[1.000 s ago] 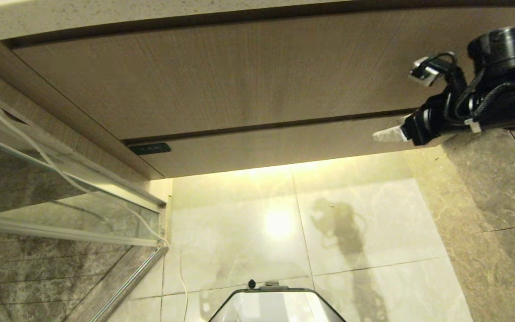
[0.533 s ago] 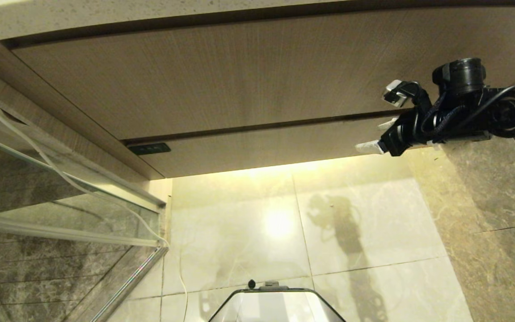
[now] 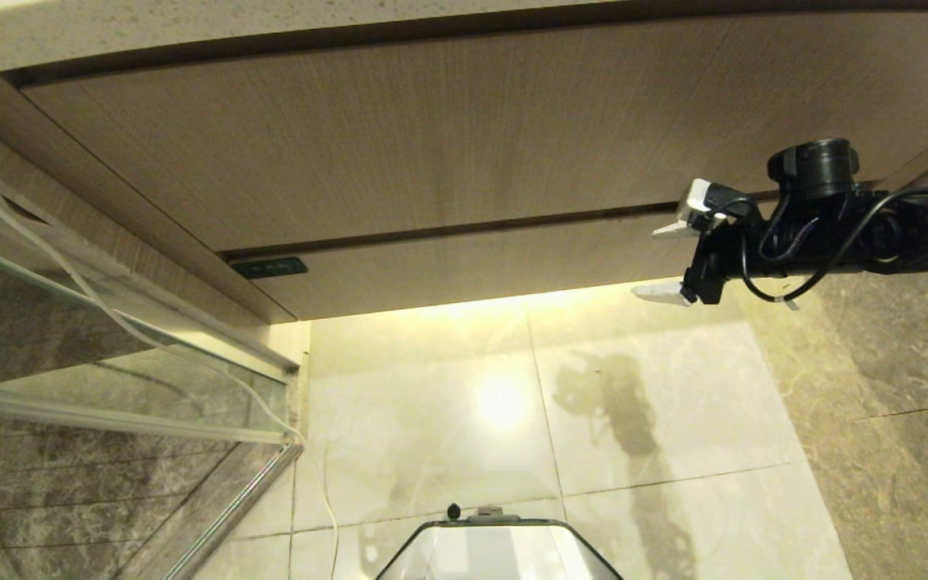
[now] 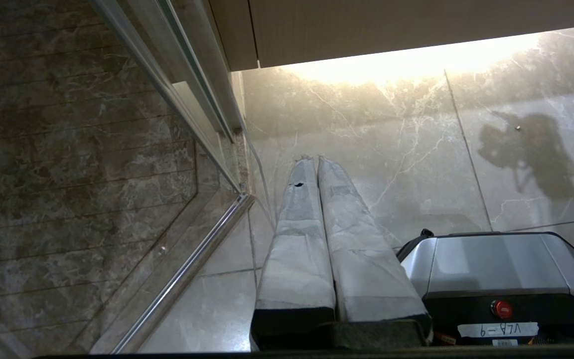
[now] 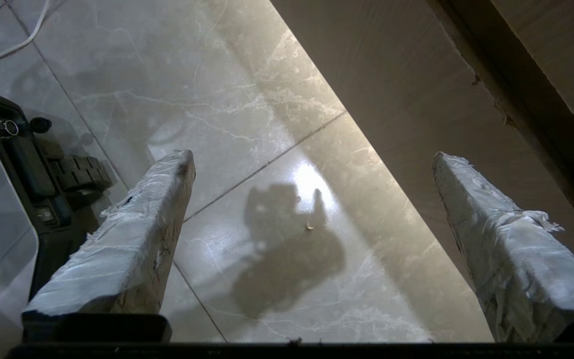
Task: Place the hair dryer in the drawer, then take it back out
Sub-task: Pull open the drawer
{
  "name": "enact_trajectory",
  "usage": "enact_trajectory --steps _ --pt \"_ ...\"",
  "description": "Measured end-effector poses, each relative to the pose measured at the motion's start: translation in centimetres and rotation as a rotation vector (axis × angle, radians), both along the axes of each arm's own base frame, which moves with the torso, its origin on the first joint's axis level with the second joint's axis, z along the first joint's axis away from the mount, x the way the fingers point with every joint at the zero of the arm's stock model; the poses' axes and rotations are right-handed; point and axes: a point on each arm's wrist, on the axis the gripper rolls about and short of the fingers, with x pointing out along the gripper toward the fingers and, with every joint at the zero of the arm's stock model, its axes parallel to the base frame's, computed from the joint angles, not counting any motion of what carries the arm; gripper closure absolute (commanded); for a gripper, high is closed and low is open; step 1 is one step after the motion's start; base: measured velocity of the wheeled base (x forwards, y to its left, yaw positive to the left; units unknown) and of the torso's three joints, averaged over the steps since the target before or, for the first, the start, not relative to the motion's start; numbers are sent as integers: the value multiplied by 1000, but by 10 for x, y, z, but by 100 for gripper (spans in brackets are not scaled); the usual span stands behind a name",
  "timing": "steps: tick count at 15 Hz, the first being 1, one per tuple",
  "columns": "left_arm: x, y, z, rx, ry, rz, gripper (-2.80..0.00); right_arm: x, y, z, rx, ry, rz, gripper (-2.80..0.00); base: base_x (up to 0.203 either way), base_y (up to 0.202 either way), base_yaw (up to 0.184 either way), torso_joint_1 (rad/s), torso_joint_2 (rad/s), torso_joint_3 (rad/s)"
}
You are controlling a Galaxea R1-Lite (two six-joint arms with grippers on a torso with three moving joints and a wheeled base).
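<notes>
Your right gripper [image 3: 659, 262] spread wide, empty, beside the closed drawer [image 3: 472, 270], left gripper [image 4: 312, 162] clenched over floor [image 3: 512, 419].

Pale glossy marble floor tiles [image 3: 448, 387], lit warm yellow along the far edge below the tall plain wood-grain panel [image 3: 432, 129]. Left of those tiles, a clear glass partition with a chrome bottom rail [image 3: 230, 507] (darker veined stone behind it). Across the tiles beside the rail, a thin white cable [image 3: 327, 499].
</notes>
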Motion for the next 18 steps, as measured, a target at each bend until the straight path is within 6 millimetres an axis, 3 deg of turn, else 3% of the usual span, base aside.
enact_trajectory --steps 3,9,14,18 --pt "0 0 0 0 0 0 0 12 -10 -8 -72 -89 90 -280 0 0 0 0 0 0" --pt "0 0 0 0 0 0 0 20 -15 -16 -75 -89 92 -280 0 0 0 0 0 0" --pt "0 0 0 0 0 0 0 56 -18 -9 -38 -337 168 -280 0 0 0 0 0 0" --pt "0 0 0 0 0 1 0 64 -19 -15 -37 -352 173 -280 0 0 0 0 0 0"
